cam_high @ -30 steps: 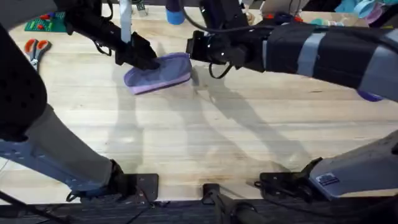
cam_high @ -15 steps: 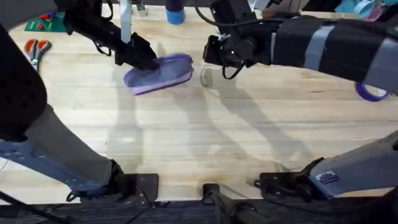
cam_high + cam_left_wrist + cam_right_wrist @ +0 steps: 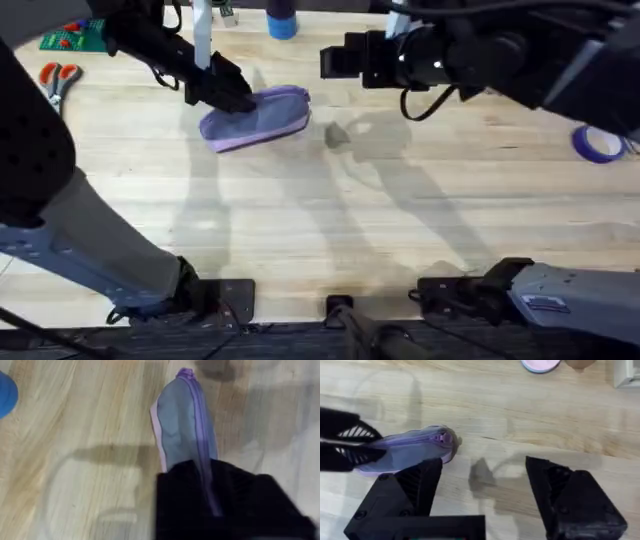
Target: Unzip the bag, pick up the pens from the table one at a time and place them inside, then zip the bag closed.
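On the table [image 3: 330, 220], toward its far side, the bag [image 3: 262, 116] lies lengthwise, its zipper running along the top and looking closed as far as the right wrist view shows, with the pull at the end nearer the right gripper [image 3: 333, 62]. At the bag's other end the left gripper [image 3: 232, 94] is clamped on the fabric; in the left wrist view its black fingers [image 3: 210, 500] cover that end of the bag [image 3: 182, 425] and the purple zipper line runs out from between them. Beside the bag's free end, but apart from it, the right gripper hangs above the table with its jaws spread wide and nothing between them; in its own view the bag [image 3: 412, 450] sits beyond the gap, and the left gripper [image 3: 347, 440] shows at the bag's far end. Well away from the bag, scissors [image 3: 58, 78] with orange handles lie near the table's left edge, and a purple tape roll [image 3: 597, 143] lies near the right edge.
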